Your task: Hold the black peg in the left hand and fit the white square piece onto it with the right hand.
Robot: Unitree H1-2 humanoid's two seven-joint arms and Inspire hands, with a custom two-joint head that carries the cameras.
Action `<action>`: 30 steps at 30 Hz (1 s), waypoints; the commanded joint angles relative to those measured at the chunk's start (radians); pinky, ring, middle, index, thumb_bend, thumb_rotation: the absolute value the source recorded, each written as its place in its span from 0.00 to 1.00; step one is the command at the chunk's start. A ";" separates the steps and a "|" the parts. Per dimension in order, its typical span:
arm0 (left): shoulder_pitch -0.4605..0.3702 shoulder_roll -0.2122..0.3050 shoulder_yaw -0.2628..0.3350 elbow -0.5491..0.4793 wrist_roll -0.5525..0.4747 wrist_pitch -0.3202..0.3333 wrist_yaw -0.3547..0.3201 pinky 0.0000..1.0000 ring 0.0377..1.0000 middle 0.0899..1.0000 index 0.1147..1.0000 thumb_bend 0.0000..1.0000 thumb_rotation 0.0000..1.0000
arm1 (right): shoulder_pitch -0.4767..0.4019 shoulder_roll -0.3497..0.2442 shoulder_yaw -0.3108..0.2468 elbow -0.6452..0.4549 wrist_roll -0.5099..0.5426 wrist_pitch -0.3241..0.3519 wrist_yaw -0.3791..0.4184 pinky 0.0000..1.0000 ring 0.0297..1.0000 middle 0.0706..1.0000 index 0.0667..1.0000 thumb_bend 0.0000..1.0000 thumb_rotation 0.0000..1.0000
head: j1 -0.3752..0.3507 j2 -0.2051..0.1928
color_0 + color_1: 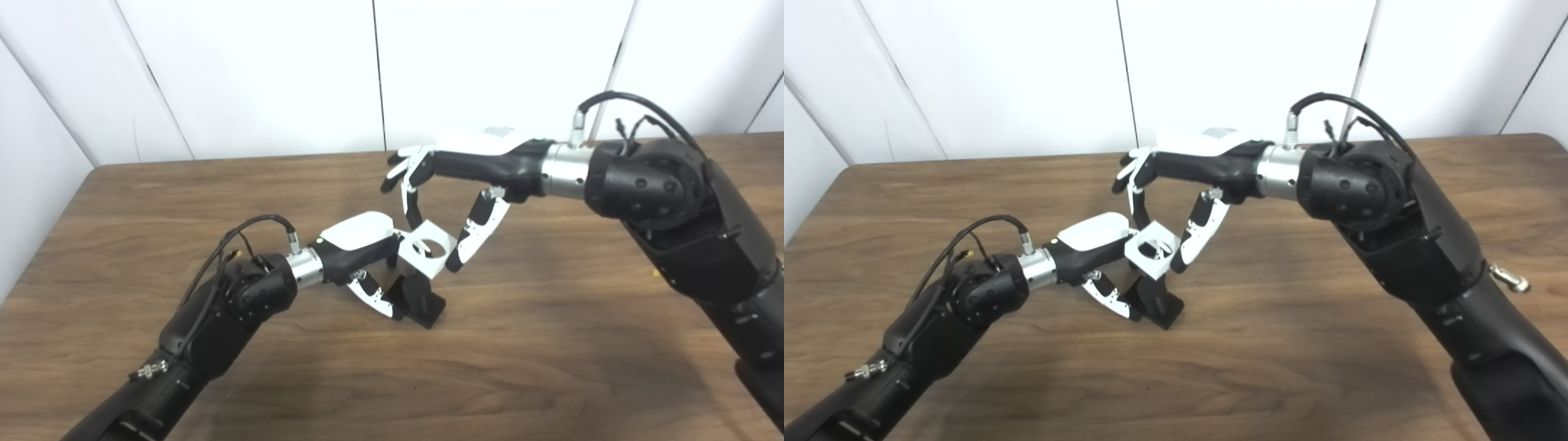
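White square piece (427, 248) pinched by right robot hand (456, 184) above black peg (419, 300).

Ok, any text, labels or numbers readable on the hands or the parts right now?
None readable.
Right robot hand: a grey patch on its white back cover, too blurred to read.
Left robot hand, white square piece, black peg: no markings visible.

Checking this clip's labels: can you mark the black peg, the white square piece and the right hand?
black peg (421, 301): left eye view, on its dark base block.
white square piece (436, 257): left eye view, flat face beside the round hole.
right hand (1188, 164): right eye view, on the black palm.
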 commanded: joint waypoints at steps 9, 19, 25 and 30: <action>0.029 -0.018 -0.037 -0.010 0.034 0.026 -0.064 0.62 0.75 0.75 0.43 0.52 0.08 | -0.046 0.031 0.015 0.075 0.004 -0.052 -0.002 0.89 0.93 0.82 0.44 0.52 0.14 | 0.007 0.005; 0.026 -0.018 -0.039 -0.012 0.036 0.029 -0.065 0.61 0.74 0.75 0.43 0.52 0.08 | -0.031 0.065 0.019 0.145 -0.023 -0.057 -0.027 0.90 0.93 0.83 0.44 0.52 0.14 | 0.005 0.009; 0.025 -0.022 -0.040 -0.012 0.034 0.041 -0.069 0.62 0.75 0.75 0.43 0.52 0.08 | -0.017 0.092 0.011 0.198 -0.036 -0.059 -0.054 0.90 0.93 0.82 0.44 0.52 0.14 | 0.007 0.011; 0.023 -0.021 -0.040 -0.009 0.033 0.034 -0.070 0.62 0.75 0.75 0.43 0.52 0.08 | -0.009 0.103 0.010 0.227 -0.039 -0.073 -0.068 0.91 0.93 0.82 0.44 0.52 0.14 | 0.007 0.011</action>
